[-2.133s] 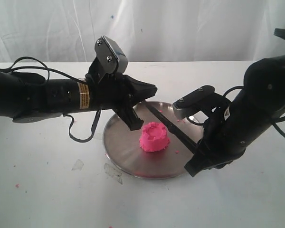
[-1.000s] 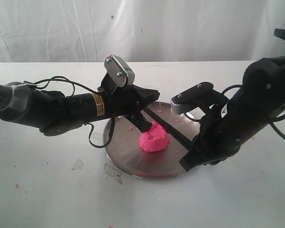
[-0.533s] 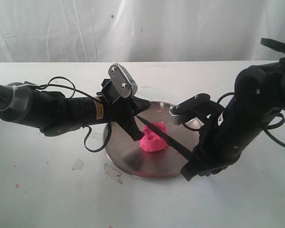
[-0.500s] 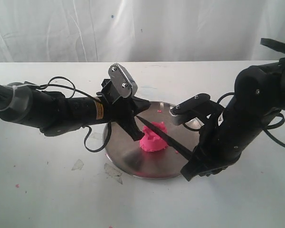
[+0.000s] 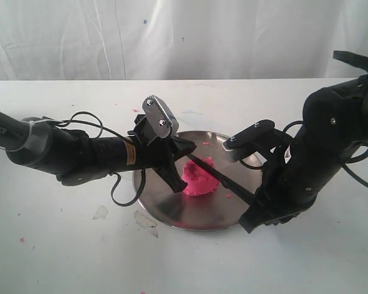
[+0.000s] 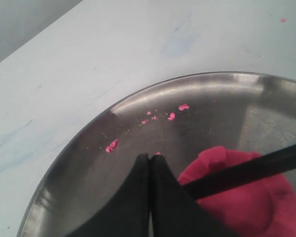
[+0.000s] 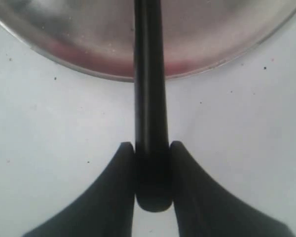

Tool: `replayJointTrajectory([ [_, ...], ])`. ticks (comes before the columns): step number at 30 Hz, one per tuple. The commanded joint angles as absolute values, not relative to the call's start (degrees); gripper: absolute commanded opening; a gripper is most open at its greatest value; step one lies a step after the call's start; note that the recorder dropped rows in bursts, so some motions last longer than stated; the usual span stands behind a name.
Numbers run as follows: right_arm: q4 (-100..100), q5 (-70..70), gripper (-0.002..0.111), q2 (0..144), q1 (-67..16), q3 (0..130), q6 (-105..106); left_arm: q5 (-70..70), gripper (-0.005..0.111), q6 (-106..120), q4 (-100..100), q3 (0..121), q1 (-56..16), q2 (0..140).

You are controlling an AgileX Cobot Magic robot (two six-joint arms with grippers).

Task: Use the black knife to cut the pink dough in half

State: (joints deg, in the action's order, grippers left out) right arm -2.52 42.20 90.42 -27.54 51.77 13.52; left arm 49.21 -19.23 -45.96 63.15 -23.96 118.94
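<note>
The pink dough (image 5: 199,179) sits as a lump near the middle of the round steel plate (image 5: 165,205). The black knife (image 5: 224,177) lies slanted across its top, blade pressed into it, handle clamped in my right gripper (image 5: 251,205). In the right wrist view the knife handle (image 7: 150,98) runs straight out from between the right gripper (image 7: 152,148) fingers over the plate rim (image 7: 89,66). My left gripper (image 5: 178,182) is shut and empty, its tips above the plate by the knife's far end. The left wrist view shows the left gripper (image 6: 150,158), the dough (image 6: 256,202) and the knife blade (image 6: 246,170).
Pink crumbs (image 6: 170,116) lie scattered on the plate and on the white table (image 5: 61,245). Two bits of clear film (image 5: 146,219) lie off the plate's front left edge. A white curtain (image 5: 172,37) closes the back.
The left gripper has come down and forward to the knife's far end. The right arm has lowered the knife, and the blade now sinks into the dough.
</note>
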Motion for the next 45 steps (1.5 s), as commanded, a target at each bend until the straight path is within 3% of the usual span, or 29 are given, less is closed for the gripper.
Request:
replayJointTrajectory([
  [1,-2.14,42.0,0.0,90.37,-27.5,51.95,13.21,49.99,0.0,-19.27,-45.81,63.41,-24.15,118.72],
  [45,-5.99,41.11,0.0,92.03,-27.5,51.95,15.04,46.67,0.0,-19.27,-45.81,63.41,-24.15,119.57],
])
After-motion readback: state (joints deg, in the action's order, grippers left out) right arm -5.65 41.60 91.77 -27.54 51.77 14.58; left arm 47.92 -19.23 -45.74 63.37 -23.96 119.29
